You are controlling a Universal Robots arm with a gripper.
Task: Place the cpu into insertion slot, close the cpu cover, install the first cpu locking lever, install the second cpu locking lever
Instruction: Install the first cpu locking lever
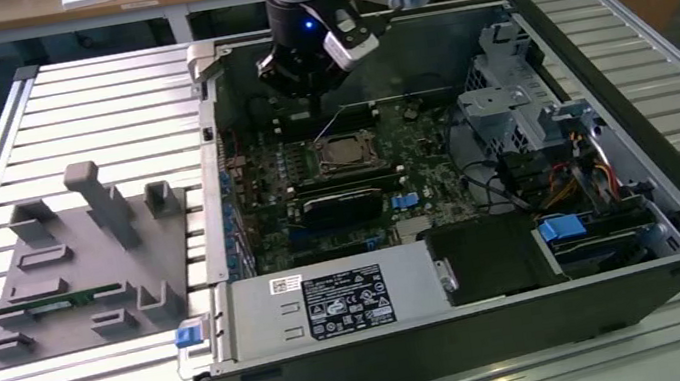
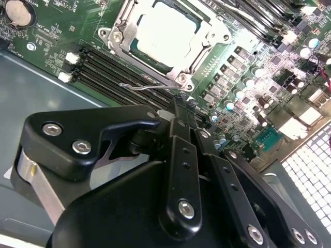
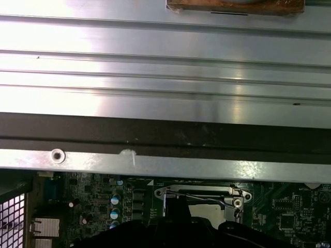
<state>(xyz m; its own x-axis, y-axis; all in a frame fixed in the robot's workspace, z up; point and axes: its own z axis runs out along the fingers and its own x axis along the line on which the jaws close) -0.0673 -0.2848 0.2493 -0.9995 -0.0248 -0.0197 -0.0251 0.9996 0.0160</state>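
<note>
I observed the cpu (image 2: 164,32) seated in its socket, toward the motherboard's (image 1: 266,186) far edge in the exterior view, with the cpu cover (image 2: 120,23) lowered around it. The gripper (image 2: 180,106) hung just beside a wire locking lever (image 2: 147,87), fingers pressed together, gripping nothing.

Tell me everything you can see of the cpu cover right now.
The cpu cover is a thin, bright silver metal frame, square with an open centre. It lies flat and looks closed over the cpu, whose pale metal top shows through the opening, on the green motherboard. Screw heads sit at its corners. A thin wire lever juts out along one edge.
</note>
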